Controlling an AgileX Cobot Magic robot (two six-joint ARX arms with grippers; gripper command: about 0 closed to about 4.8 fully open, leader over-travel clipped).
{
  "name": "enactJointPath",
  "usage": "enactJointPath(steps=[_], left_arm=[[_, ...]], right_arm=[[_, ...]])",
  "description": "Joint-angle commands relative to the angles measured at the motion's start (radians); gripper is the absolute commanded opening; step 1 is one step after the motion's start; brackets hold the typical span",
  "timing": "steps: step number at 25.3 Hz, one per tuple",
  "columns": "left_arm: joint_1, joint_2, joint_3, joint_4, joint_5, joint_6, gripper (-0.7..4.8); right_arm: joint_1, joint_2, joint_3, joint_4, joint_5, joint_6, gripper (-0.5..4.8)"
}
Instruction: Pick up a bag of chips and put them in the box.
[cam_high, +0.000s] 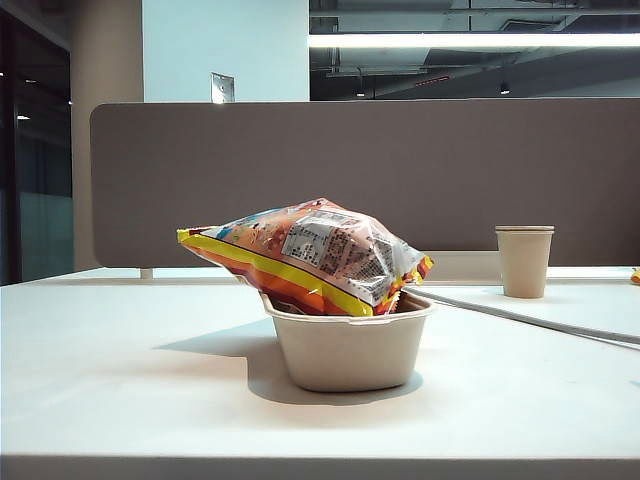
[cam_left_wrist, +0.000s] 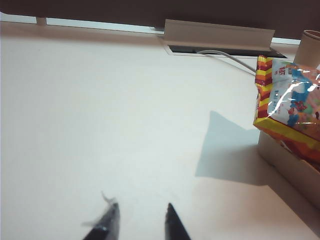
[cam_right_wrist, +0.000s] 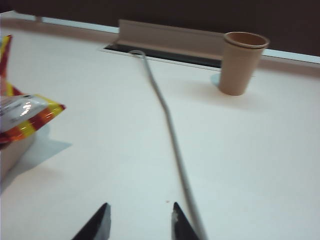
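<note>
- exterior view shows the bag of chips (cam_high: 310, 255) lying across the top of the box (cam_high: 345, 350), tilted, its left end jutting well past the rim and raised, its right end resting on the rim.
- the box stands near the middle of the white table (cam_high: 120, 380); neither of my arms shows in that view.
- a beige paper cup (cam_high: 524, 260) stands upright well to the right and behind, and a grey cable (cam_high: 530, 318) runs across the table between the cup and the box.
- my left gripper (cam_left_wrist: 142, 222) sits low over bare table, well apart from the box (cam_left_wrist: 285, 162) and the overhanging bag (cam_left_wrist: 290, 102); its dark fingertips (cam_left_wrist: 109, 220) are drawn in most of the way and hold nothing.
- something pale and wispy seems to cling to one left fingertip, though it is too blurred to name.
- my right gripper (cam_right_wrist: 140, 220) is likewise mostly closed and empty, just beside the cable (cam_right_wrist: 170, 130), with the bag's corner (cam_right_wrist: 30, 115) off to one side and the cup (cam_right_wrist: 241, 62) far ahead by the cable slot (cam_right_wrist: 165, 52).
</note>
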Motion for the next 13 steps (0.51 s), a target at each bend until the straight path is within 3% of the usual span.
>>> enactJointPath(steps=[1,13], left_arm=[[0.000,0.000,0.000,-0.007,0.000,-0.003,1.19],[0.000,0.000,0.000,-0.007,0.000,-0.003,1.19]], right_arm=[[-0.064,-0.011,-0.002,0.014,0.001,0.000,1.56],[-0.176,-0.071,-0.002,0.013,0.001,0.000,1.56]])
